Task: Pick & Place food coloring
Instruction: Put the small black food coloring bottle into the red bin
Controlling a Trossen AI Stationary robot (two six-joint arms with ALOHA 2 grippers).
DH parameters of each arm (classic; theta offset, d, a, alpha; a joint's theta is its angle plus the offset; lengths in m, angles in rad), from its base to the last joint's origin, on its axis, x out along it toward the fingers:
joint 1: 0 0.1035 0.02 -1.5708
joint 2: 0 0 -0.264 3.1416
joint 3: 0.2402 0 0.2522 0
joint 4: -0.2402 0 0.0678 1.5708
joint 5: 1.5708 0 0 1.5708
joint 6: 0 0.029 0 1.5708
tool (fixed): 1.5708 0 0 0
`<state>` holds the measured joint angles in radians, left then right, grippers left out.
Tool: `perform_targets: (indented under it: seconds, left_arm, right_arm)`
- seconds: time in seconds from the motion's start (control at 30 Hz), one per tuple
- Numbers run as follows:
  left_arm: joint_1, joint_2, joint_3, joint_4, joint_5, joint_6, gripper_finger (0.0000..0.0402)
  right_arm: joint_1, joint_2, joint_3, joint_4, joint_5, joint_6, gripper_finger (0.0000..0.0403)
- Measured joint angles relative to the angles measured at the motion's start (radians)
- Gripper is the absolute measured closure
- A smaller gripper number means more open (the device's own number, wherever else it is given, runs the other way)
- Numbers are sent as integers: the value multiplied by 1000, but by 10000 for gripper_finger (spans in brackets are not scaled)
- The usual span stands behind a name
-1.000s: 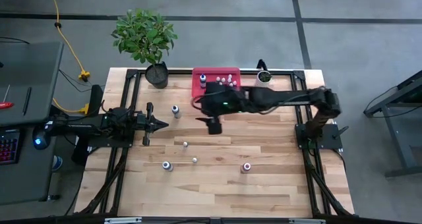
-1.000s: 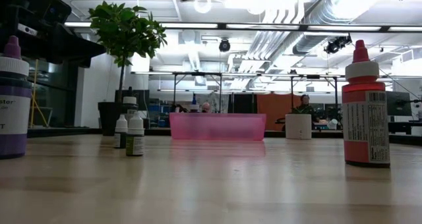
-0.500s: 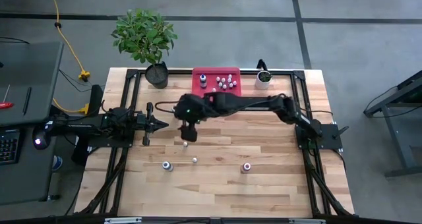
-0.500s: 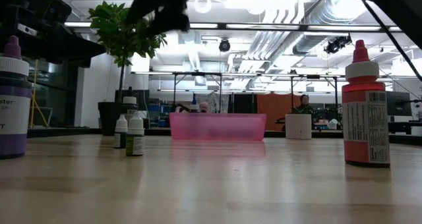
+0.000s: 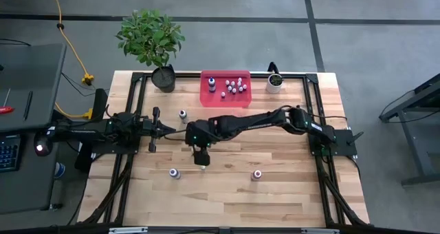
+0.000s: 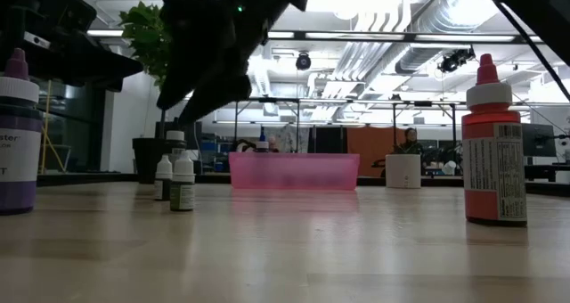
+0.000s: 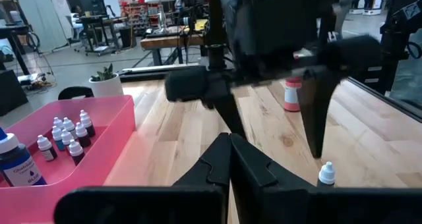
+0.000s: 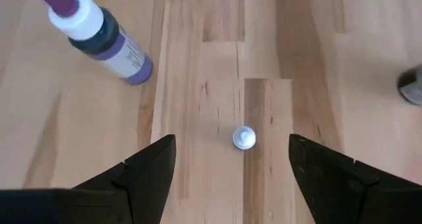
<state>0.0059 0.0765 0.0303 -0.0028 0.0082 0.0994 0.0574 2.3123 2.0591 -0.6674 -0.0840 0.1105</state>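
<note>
Presently the right gripper [image 8: 227,159], fingers spread wide and empty, hangs over a tiny white bottle [image 8: 244,138] at centre frame; the approach step is in hand. Next: descend, straddle, close. Left gripper [image 5: 167,130] waits mid-left, fingers together.

My right arm reaches across the wooden worktop [image 5: 289,193] from its base at the right edge, and my right pincer [image 5: 201,156] hangs near the middle of the boards, its fingers spread. To one side of it stands a purple-topped bottle [image 5: 174,173], and farther the other way a red-topped bottle [image 5: 257,174]. Another small bottle [image 5: 182,114] stands up near my left pincer [image 5: 168,129], which waits at the left side. At the far edge, the pink tray [image 5: 206,96] holds a cluster of tiny bottles [image 5: 234,87], flanked by a leafy plant [image 5: 150,38] and a small white pot [image 5: 274,82].
</note>
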Motion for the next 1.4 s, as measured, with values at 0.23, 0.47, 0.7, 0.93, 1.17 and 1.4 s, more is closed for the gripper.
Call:
perform_targets:
  seconds: [0.23,0.47,0.7,0.93,1.17,1.4]
  left_arm:
    - [0,0,0,0,0,0,401]
    - [0,0,0,0,0,0,401]
    - [0,0,0,0,0,0,401]
    - [0,0,0,0,0,0,401]
    - [0,0,0,0,0,0,401]
    - [0,0,0,0,0,0,401]
  right_arm:
    - [9,0,-108,145,16,-4,121]
    - [7,0,-127,167,36,23,121]
    - [-5,0,-127,143,10,23,121]
    - [-9,21,-112,166,17,21,121]
    - [-10,129,40,137,-24,30,121]
    - [-11,153,68,9,-11,15,121]
